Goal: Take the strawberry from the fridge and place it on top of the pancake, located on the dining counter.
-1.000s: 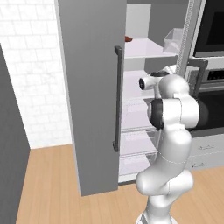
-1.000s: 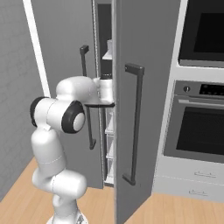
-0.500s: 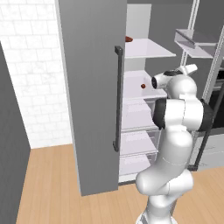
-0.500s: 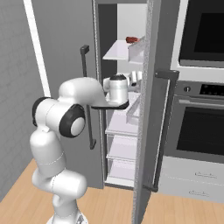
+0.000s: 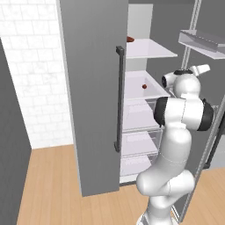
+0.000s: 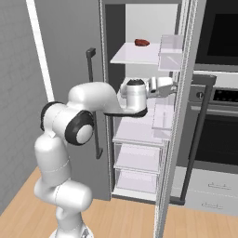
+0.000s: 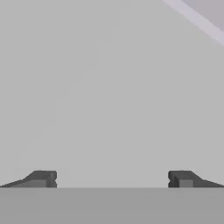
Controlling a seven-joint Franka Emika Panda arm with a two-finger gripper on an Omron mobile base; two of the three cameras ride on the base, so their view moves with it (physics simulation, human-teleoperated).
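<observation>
Inside the open fridge (image 5: 92,96), a strawberry (image 5: 144,86) sat on a pale shelf (image 5: 143,88) above the wooden floor (image 5: 48,184); fingers (image 7: 43,178) were wide, holding nothing.

The arm (image 5: 176,145) is glossy white, built of rounded, bulging segments joined by dark grey ring-shaped joints. A black cap tops the wrist behind the gripper (image 7: 112,179), whose two small dark grey fingertips (image 7: 43,178) are blocky with stepped ends.

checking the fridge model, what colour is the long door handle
Dark grey, on the matte grey fridge; handle clearest in the left base view.
</observation>
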